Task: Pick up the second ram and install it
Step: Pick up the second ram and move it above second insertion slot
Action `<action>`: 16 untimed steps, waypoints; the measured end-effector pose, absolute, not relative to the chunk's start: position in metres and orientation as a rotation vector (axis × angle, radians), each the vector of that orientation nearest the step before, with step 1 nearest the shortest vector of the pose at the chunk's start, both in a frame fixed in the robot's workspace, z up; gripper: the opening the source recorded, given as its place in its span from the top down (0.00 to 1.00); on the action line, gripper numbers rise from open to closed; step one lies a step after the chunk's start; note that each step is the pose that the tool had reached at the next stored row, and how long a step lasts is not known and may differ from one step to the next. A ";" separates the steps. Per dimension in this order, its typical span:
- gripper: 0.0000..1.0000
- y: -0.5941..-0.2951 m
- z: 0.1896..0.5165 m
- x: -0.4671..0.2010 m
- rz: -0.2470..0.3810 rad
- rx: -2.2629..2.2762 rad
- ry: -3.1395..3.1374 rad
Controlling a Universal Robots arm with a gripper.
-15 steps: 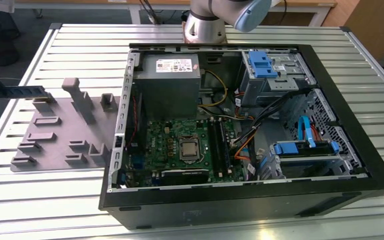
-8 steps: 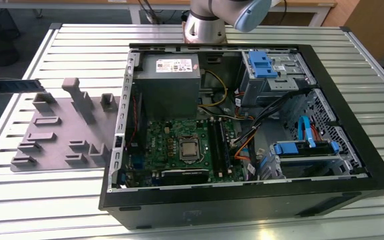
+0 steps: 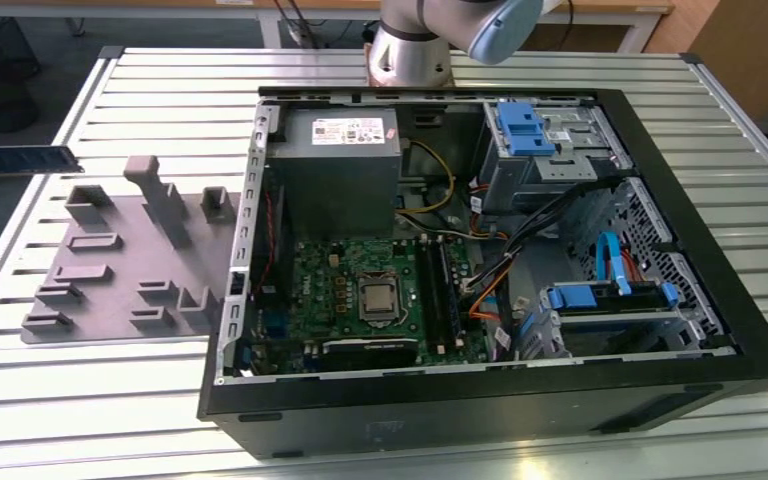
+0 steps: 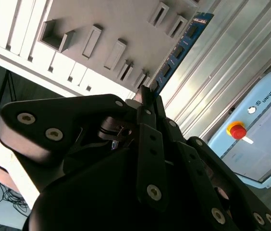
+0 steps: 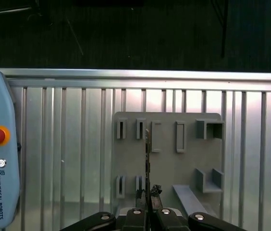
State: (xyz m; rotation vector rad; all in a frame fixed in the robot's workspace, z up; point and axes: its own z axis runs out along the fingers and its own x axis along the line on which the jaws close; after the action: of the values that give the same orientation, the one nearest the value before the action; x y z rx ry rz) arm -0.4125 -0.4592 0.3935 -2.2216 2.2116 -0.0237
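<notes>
The gripper [image 4: 147, 94] was clamped on one end of the second ram [image 4: 181, 48], a thin blue board with dark chips. Its long axis ran straight out ahead of the gripper, over the grey slotted holder [image 4: 78, 19].

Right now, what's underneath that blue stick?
Beneath the second ram is the grey slotted tray, on the ribbed metal table. The gripper hides the ram's held end.
</notes>
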 end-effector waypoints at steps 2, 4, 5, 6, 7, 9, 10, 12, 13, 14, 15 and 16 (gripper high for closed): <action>0.86 -0.459 0.397 -0.413 -0.024 -2.222 2.212; 0.86 -0.459 0.401 -0.413 -0.024 -2.222 2.212; 0.86 -0.459 0.403 -0.413 -0.024 -2.222 2.212; 0.86 -0.459 0.405 -0.413 -0.024 -2.222 2.212; 0.86 -0.458 0.407 -0.413 -0.024 -2.222 2.212; 0.86 -0.458 0.411 -0.413 -0.025 -2.222 2.212; 0.86 -0.458 0.413 -0.413 -0.025 -2.222 2.212; 0.86 -0.458 0.413 -0.413 -0.025 -2.222 2.212; 0.86 -0.458 0.413 -0.413 -0.025 -2.222 2.212; 0.86 -0.458 0.413 -0.413 -0.025 -2.222 2.212; 0.86 -0.458 0.413 -0.413 -0.025 -2.222 2.212; 0.86 -0.458 0.413 -0.413 -0.025 -2.222 2.212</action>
State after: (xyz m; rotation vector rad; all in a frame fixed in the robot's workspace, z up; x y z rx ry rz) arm -0.4125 -0.4581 0.4134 -2.2219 2.2119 -0.0247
